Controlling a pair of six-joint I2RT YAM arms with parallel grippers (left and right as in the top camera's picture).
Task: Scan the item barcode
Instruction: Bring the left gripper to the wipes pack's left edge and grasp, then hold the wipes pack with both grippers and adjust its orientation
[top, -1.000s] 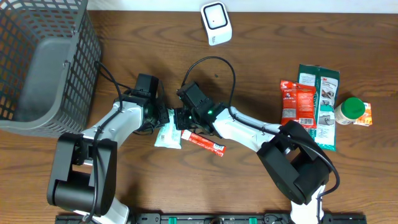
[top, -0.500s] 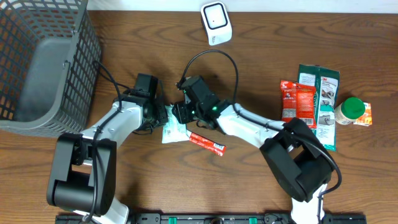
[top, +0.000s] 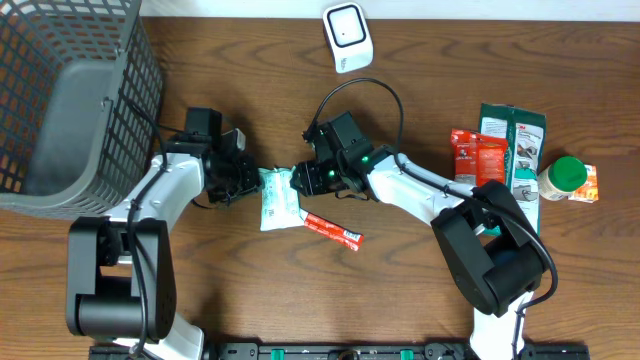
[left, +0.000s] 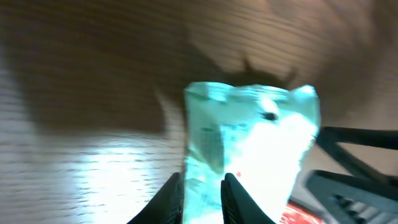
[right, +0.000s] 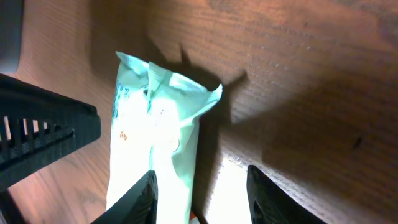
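The right claw (right: 202, 196) is partly open over the upper end of the pale teal pouch (top: 278, 197), which lies on the counter (top: 420, 90) between the two arms. The left claw (left: 199, 196) shows a narrow gap between its tips just beside the pouch; blur hides any contact. The counter is dark brown wood grain with glare patches. A red stick packet (top: 332, 230) lies next to the pouch. A white scanner (top: 347, 37) sits at the far edge and a grey mesh basket (top: 60, 90) far left. Packets (top: 497, 160) and a green-capped jar (top: 567, 178) lie far right.

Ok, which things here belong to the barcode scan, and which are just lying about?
In the job: teal pouch, white scanner.
Lying about: wire basket, red stick packet, red snack bag, green card pack, green-capped bottle.
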